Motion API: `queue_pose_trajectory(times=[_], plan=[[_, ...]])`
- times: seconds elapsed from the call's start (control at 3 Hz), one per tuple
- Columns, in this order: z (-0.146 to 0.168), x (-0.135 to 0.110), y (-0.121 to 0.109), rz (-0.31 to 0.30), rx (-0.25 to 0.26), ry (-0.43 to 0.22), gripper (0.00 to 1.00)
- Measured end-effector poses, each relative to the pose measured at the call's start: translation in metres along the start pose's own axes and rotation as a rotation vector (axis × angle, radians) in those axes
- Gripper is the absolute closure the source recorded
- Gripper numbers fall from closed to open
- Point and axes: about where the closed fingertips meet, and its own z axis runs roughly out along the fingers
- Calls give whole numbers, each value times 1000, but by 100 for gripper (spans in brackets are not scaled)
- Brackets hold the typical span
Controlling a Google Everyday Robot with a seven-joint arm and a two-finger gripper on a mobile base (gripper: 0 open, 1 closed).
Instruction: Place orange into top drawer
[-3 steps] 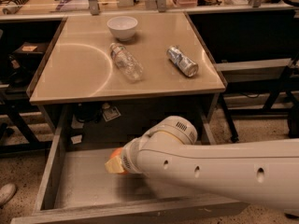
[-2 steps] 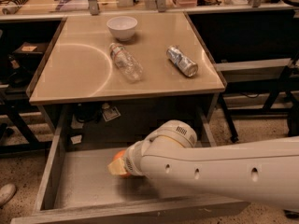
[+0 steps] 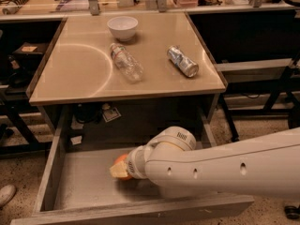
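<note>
The top drawer is pulled open below the table, its flat grey bottom showing. My gripper is inside it, low over the bottom near the middle, at the end of my white arm that comes in from the right. It is shut on the orange; a tan fingertip lies against the fruit's front. The wrist hides most of the gripper and the orange's right side. I cannot tell whether the orange touches the drawer bottom.
On the tan tabletop stand a white bowl, a lying clear plastic bottle and a lying silver can. Drawer walls rise left and front. Dark racks flank the table.
My gripper with the orange has shifted slightly right and lower in the drawer. Nothing on the tabletop has moved.
</note>
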Motion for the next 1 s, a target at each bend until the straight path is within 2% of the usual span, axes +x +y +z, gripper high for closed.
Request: queue_pose_trajectory(times=[0.33, 0.67, 1.0], plan=[[11, 5, 0, 34, -32, -10, 100], [12, 5, 0, 34, -34, -12, 81], [12, 5, 0, 34, -34, -12, 58]])
